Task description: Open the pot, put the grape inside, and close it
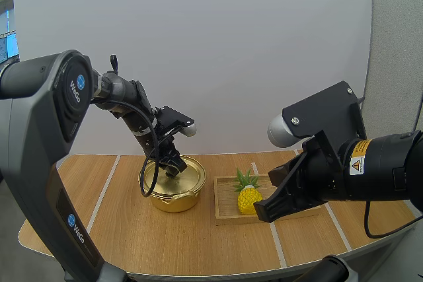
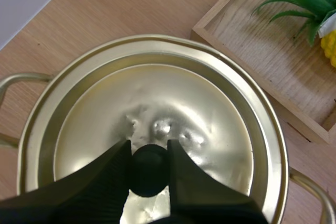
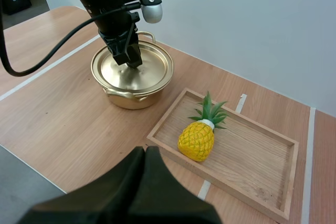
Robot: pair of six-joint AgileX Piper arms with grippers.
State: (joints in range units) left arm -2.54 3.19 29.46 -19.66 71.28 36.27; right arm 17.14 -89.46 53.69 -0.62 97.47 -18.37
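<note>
Black fingers of my left gripper [image 2: 148,150] stand slightly apart, their tips clamped on the dark round knob [image 2: 148,178] from both sides. The knob sits at the middle of the gold lid [image 2: 163,103], directly under the gripper. The lid lies flat and closed on the gold pot [image 1: 173,197], whose two loop handles stick out on either side. The pot stands on the wooden table [image 1: 132,229].

Just beside the pot, on the side toward my right arm, lies a shallow wooden tray [image 3: 252,148], close to the pot but not touching it. A yellow pineapple [image 3: 196,141] lies on its side in the tray, at the end nearer the pot, its green leaves pointing away from the arms' bases.

Farther from the left gripper, my right gripper [image 3: 145,156] hangs well back from the tray and the pineapple. Its fingers lie together as one dark wedge with nothing between them.
</note>
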